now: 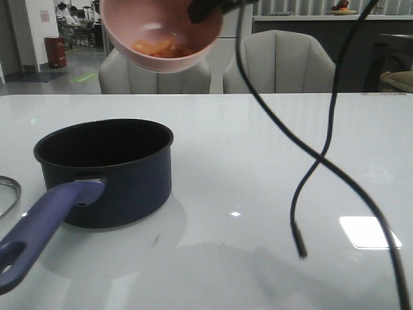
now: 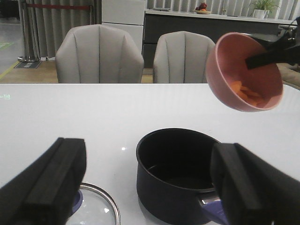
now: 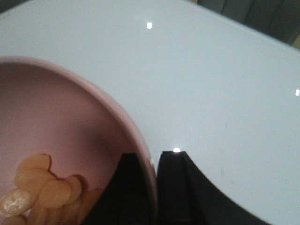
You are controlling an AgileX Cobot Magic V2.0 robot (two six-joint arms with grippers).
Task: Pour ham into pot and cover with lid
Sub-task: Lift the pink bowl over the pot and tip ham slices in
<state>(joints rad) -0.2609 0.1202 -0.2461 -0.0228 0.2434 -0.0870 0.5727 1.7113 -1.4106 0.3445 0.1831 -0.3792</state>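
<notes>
Up above the pot point(image 1: 106, 169) in the front view, our right gripper point(image 1: 205, 9) has the pink bowl point(image 1: 161, 33) held high by its rim, tipped a bit toward the camera, with the ham point(image 1: 158, 48) pooled low inside. The pot sits near the table's point(image 1: 271, 155) left edge, handle pointing at the near-left corner, and the lid point(image 1: 8, 194) peeks in at the left edge.

From the left wrist, our left gripper point(image 2: 150, 183) hangs wide open with nothing in it, low over the table just short of the pot point(image 2: 176, 171), lid point(image 2: 96, 208) right below one finger. The bowl point(image 2: 243, 70) rides up and off to one side of the pot mouth, so we'd guess it needs centring before tipping further, then a slow roll so slices don't skip over the rim.

Right wrist close-up: fingers point(image 3: 173, 187) pinch the bowl point(image 3: 70, 131) wall, one inside, one outside, ham point(image 3: 47, 187) piled by the inner finger.
</notes>
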